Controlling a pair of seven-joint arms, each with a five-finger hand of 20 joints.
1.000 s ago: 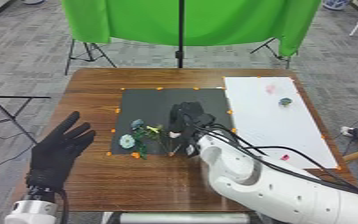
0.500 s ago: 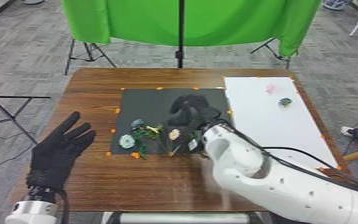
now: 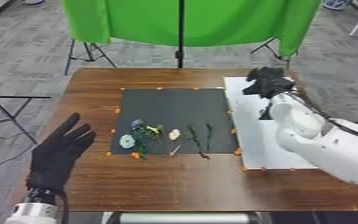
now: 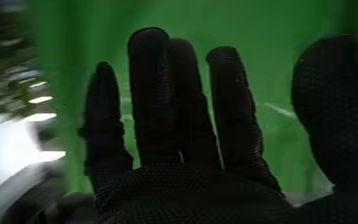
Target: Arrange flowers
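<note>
Head view, at the left: the left hand (image 3: 58, 155) is over the desk (image 3: 171, 190), fingers straight and spread, holding nothing. Next to it is the black sheet (image 3: 162, 107), with the flowers laid along its near part: a pale blue bloom (image 3: 127, 141), a darker blue one (image 3: 137, 124), a yellow-green one (image 3: 154, 130), a cream one (image 3: 175, 134), then two leafy green sprigs (image 3: 199, 138). All look very light, with thin stems that probably bend a little and soft heads that would crush under a hard squeeze. The best hold is a gentle pinch on the stem, just below the bloom (the leaves could snag a neighbour). On the flat sheet they may roll or slide when nudged. As for containers, these flowers lie flat, not standing in one. Farther right is the white sheet (image 3: 262, 145), and over its far end the right hand (image 3: 266, 82), wide, thumb well away from the straight fingers and nothing in its grasp.
</note>
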